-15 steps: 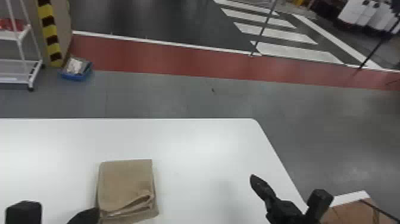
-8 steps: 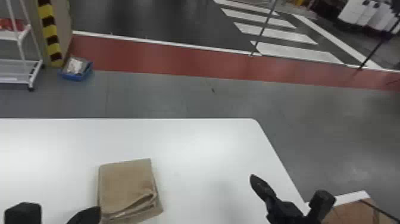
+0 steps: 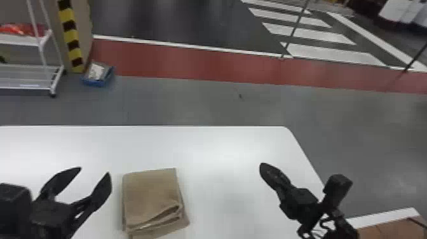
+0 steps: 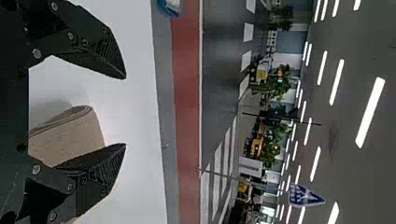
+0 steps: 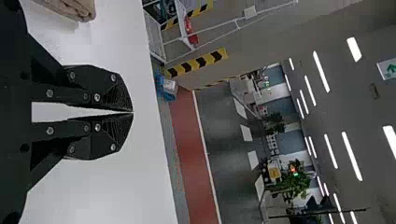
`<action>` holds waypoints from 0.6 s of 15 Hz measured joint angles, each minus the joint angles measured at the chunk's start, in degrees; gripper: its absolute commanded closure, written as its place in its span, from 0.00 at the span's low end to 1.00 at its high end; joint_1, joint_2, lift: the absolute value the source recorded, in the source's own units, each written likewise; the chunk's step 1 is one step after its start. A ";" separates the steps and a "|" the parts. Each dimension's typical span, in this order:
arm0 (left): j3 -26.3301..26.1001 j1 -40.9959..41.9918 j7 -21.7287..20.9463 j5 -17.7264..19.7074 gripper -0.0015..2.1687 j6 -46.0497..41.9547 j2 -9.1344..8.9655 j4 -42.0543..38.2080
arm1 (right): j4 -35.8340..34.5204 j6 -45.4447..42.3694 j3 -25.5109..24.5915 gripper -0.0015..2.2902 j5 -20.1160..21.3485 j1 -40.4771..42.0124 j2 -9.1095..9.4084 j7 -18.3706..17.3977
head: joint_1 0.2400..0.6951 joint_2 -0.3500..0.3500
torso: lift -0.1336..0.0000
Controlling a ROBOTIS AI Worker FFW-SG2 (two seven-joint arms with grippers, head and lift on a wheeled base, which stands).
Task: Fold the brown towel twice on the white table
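Left gripper (image 3: 95,170) stands wide open with nothing between its fingers, over the left part of the white table (image 3: 222,152), its two fingertips pointing forward, away from the robot. Just to the right of it in the head view lies the brown towel (image 3: 152,194), flat on the table and folded into a compact, roughly rectangular bundle. Its top layer is mostly smooth toward the far side, while the near right part shows several stacked layers, with a loose, raised crease running slantwise across them. From the left wrist, the left gripper (image 4: 125,111) has its fingers spread well apart, and part of the towel is visible through the gap, partly hidden by one finger; a rounded fold shows along its edge.

Right gripper (image 3: 263,166) is over the right part of the table, well apart from the towel and near the table's right edge. Seen from its own wrist, the right gripper (image 5: 132,111) has its fingertips together, holding nothing. The towel lies between the two grippers, much closer to the left one.

Beyond the table, a blue bin (image 3: 95,83) sits on the grey floor (image 3: 203,105), beside a white rack (image 3: 22,39) and a yellow-and-black striped post (image 3: 71,35)
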 measured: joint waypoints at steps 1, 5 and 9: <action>-0.21 -1.91 1.22 -1.68 0.00 -0.06 -0.32 0.06 | -0.11 0.59 1.17 0.00 1.46 -1.98 -0.15 0.13 | 1.00 0.19 | 1.00; -1.56 -11.36 7.90 -3.96 0.00 -0.18 -0.90 5.00 | -0.72 6.31 5.03 0.02 4.97 -7.54 -1.65 -2.29 | 1.00 0.30 | 1.00; -2.23 -19.05 12.34 -2.59 0.00 -1.76 -2.37 11.61 | -1.31 11.23 11.09 0.02 5.29 -12.31 -1.40 -11.79 | 1.00 0.37 | 1.00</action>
